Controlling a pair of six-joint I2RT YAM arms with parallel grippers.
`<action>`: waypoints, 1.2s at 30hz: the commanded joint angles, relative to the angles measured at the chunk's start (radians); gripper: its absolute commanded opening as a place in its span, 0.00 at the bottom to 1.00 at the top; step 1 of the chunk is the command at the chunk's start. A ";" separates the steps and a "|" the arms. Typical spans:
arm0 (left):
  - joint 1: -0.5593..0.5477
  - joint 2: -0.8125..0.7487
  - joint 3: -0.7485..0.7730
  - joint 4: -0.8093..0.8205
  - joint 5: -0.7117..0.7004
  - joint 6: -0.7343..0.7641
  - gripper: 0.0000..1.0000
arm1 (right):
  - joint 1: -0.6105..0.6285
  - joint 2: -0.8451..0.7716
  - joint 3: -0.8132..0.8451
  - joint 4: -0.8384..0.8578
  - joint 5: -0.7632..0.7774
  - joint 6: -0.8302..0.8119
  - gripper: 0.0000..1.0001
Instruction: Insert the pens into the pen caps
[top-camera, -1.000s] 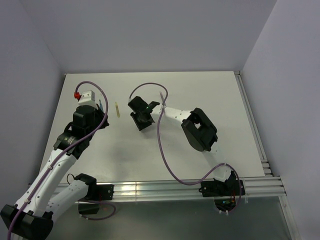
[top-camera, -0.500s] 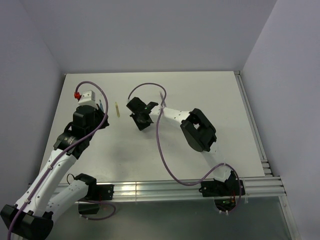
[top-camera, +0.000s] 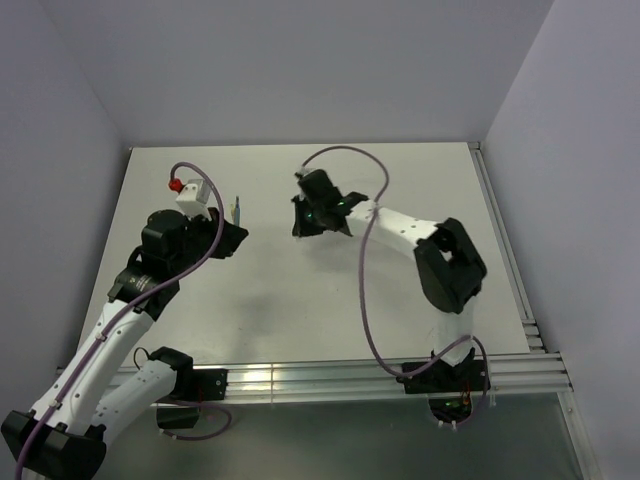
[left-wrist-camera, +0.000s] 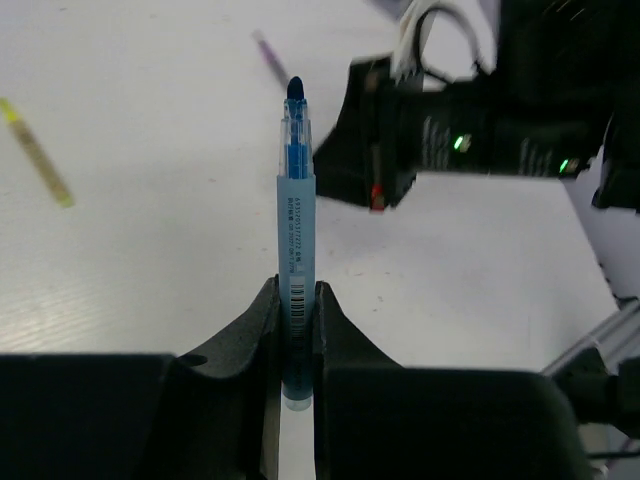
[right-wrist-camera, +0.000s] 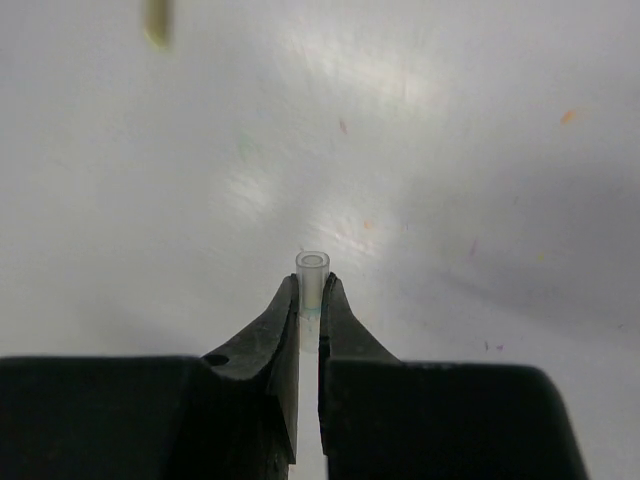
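Honestly, left hand (left-wrist-camera: 297, 300) is clamped on the blue pen (left-wrist-camera: 296, 200), right hand (right-wrist-camera: 310, 295) pinches a pen cap (right-wrist-camera: 312, 266). If I come in crooked, the tip could lever it loose.

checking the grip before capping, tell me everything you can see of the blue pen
The blue pen is a thin, translucent blue plastic stick with a darker blue tip, uncapped, and a barcode label low on the barrel. It is clamped near its rear end in the left gripper, tip pointing away from the wrist.
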 joint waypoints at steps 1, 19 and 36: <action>-0.001 0.005 0.012 0.122 0.202 0.001 0.00 | -0.082 -0.216 -0.103 0.345 -0.163 0.155 0.00; -0.249 0.079 0.078 0.258 0.058 -0.030 0.00 | -0.219 -0.573 -0.413 0.999 -0.333 0.548 0.00; -0.275 0.217 0.115 0.307 0.049 -0.019 0.00 | -0.195 -0.548 -0.436 1.062 -0.315 0.571 0.00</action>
